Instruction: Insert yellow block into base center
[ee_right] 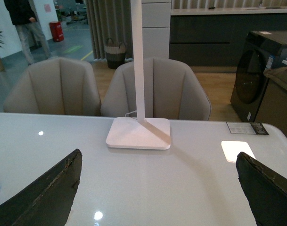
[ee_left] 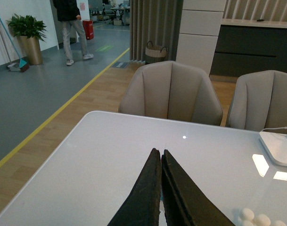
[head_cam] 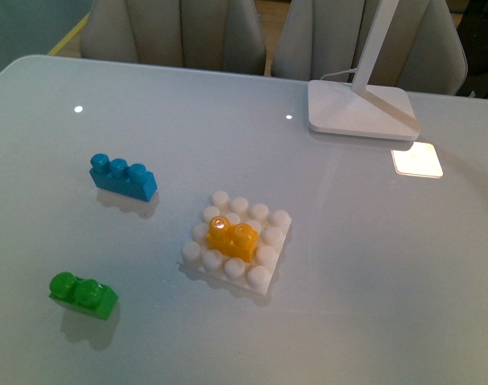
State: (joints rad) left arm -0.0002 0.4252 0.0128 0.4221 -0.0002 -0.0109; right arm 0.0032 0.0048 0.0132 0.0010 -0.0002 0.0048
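Glossy orange-yellow 2-stud plastic brick, frame centre, sits on the central studs of the flat white 4x4 studded plate. My left pincer is closed and empty; my right pincer gapes wide. Seating appears complete; I would verify it lies flush.

Yellow block: glossy translucent-looking plastic, bright glint on one stud. Base: matt white plastic, rounded studs. Blue brick and green brick: smooth plastic, slight sheen. Table: smooth, glossy pale surface, mirroring lights. Lamp foot: smooth white, satin. My left fingers and right fingers: dark, matt, rough-textured pads. Chairs: soft beige upholstery, matt.
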